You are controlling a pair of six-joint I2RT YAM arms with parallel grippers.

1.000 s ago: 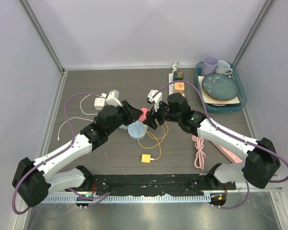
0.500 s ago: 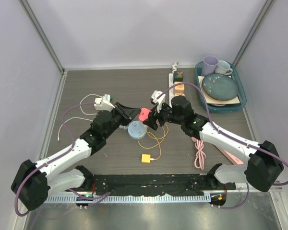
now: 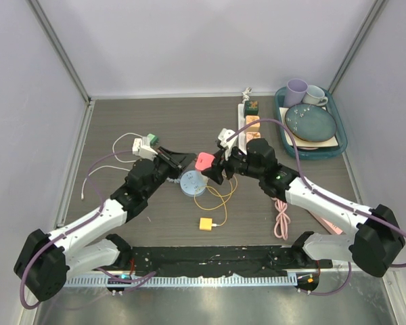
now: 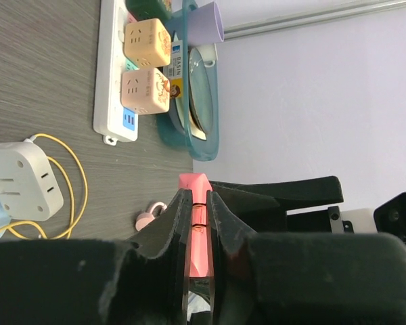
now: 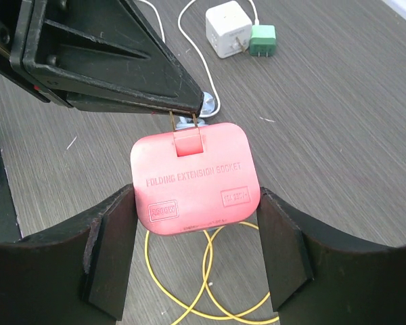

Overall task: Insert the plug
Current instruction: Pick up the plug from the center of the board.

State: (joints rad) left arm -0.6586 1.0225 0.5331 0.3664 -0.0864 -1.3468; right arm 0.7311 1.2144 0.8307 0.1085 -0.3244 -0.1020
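A flat pink plug (image 3: 204, 161) marked "folding extension socket" hangs above the table's middle. My right gripper (image 5: 196, 203) holds it by its two side edges, one finger on each side of the pink plug (image 5: 195, 177). My left gripper (image 3: 188, 160) comes in from the left and is shut on the plug's top end, where thin metal prongs stick out. In the left wrist view the pink plug (image 4: 193, 184) is just beyond the fingertips of my left gripper (image 4: 197, 198). The white power strip (image 3: 245, 120) lies at the back right.
Two peach cube adapters sit on the power strip (image 4: 111, 74). Beneath the plug lie a pale blue round socket (image 3: 191, 184) and a yellow cable (image 3: 218, 198) running to a yellow block (image 3: 206, 223). A teal tray (image 3: 344, 143) holds dishes. There is a pink cable (image 3: 281, 218) and a white adapter with green plug (image 3: 145, 143).
My left gripper has closed onto the plug's top end. The left wrist has swung so its camera end points further left. The right arm with the plug has shifted slightly right.
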